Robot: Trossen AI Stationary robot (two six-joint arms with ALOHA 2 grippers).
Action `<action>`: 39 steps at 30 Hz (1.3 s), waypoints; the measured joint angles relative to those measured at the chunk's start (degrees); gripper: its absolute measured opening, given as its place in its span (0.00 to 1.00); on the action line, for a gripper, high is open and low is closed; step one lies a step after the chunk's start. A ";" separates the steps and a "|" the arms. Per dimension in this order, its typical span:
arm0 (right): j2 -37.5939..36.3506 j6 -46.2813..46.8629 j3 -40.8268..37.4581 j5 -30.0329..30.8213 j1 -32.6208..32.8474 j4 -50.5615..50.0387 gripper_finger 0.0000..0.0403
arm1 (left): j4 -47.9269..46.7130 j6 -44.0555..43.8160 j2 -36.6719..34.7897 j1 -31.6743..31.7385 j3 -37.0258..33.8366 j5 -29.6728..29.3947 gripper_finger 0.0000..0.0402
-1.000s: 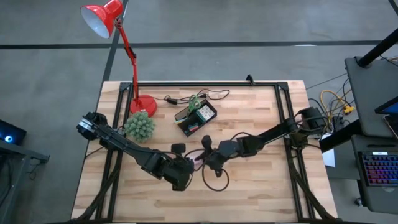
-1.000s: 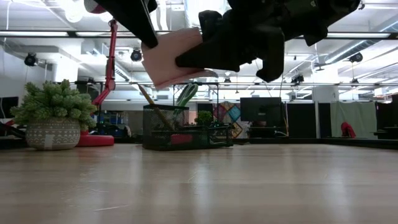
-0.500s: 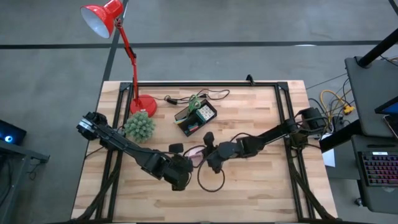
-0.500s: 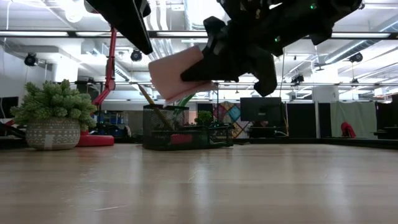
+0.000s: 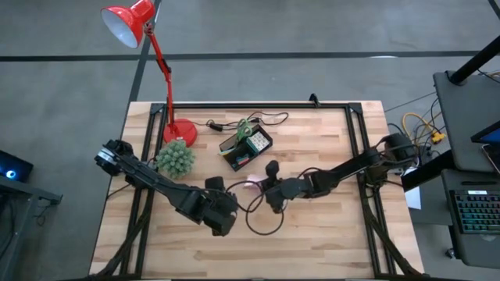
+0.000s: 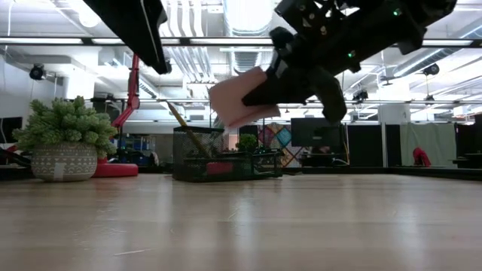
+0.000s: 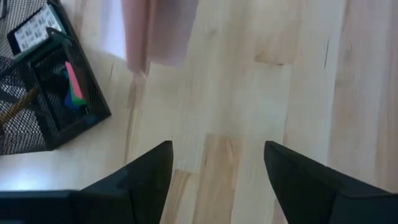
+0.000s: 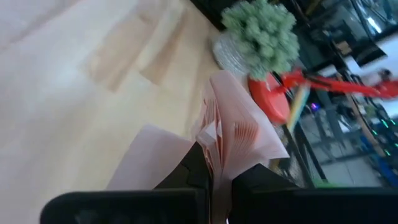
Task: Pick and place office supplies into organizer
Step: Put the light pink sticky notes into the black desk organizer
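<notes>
The pink sticky-note pad [image 6: 241,98] hangs above the table's middle, with my right gripper [image 6: 262,92] shut on it. It also shows in the high view [image 5: 254,184] and the right wrist view [image 8: 242,134]. My left gripper [image 7: 217,146] stands open just left of the pad [image 7: 158,28], with bare wood between its fingers. The black mesh organizer [image 5: 245,147] rests on its base toward the far side, with green-handled scissors [image 5: 247,127] and other supplies standing in it. My right gripper pinches the pad's edge nearest its wrist [image 8: 214,152] between its two fingers. The fingers come at it from the table's right, about level. The pad is lifted clear of the table and tilted, and its free sheets [image 8: 249,124] fan apart beyond the fingertips.
A potted green plant [image 5: 176,158] and the red lamp's round base [image 5: 180,130] stand at the far left. My arms' own black cables loop in the air at the grippers, and another cable [image 5: 266,119] lies behind the organizer.
My left gripper has opened, let go of the pad and drawn back toward the table's left. My right gripper has kept the pad and carried it toward the right and far side, nearer the organizer, clear of the table.
</notes>
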 joint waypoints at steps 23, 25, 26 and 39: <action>-5.76 19.08 -21.12 12.50 -14.64 35.59 0.03 | -4.79 -8.96 -9.26 -2.12 -0.25 -1.15 0.60; -4.04 20.39 -21.05 11.03 -16.01 37.56 0.03 | -4.75 -8.96 -9.38 -2.20 -0.28 -2.27 0.60; -3.16 21.05 -20.65 10.69 -16.53 37.58 0.03 | -4.83 -8.94 -9.43 -2.20 -0.31 -2.73 0.60; 6.25 24.97 -12.68 9.44 -21.19 37.20 0.03 | -5.04 -8.82 -9.51 -2.26 -0.36 -3.70 0.60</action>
